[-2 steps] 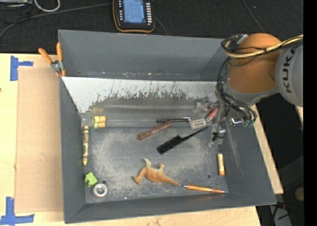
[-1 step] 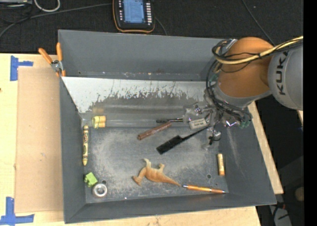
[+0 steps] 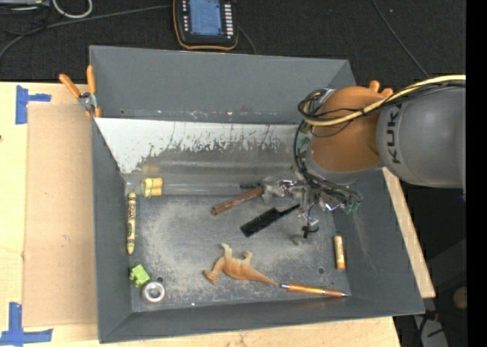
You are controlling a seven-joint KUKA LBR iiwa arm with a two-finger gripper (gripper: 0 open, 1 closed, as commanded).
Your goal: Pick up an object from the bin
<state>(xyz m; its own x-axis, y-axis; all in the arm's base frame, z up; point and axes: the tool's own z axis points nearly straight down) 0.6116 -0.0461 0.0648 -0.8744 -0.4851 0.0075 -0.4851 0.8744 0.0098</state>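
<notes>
The gripper [image 3: 308,224] is down near the floor of the bin [image 3: 228,94], so I'd judge this the approach-and-grasp step, with nothing lifted yet. I can't tell whether it is open or closed, and I see nothing held in it. The likeliest target is the black bar [image 3: 265,220], lying flat and slanted, its near end just beside the gripper on the view's left. A brown stick [image 3: 237,201] lies a little beyond that, up and left of the gripper. Below the gripper and slightly right is a small orange cylinder [image 3: 339,252]. Further below lie a tan dinosaur [image 3: 232,268] and an orange pencil [image 3: 313,290], both well apart from the gripper. To take the bar, I'd say the next move calls for a small shift toward it, lining up across its narrow width, then closing and rising straight. Being flat, it may slip. The only readable writing is "KUK", the visible part of the maker's name on the arm [image 3: 426,140]. I can't read anything on the pendant [image 3: 204,14] beyond the bin.
</notes>
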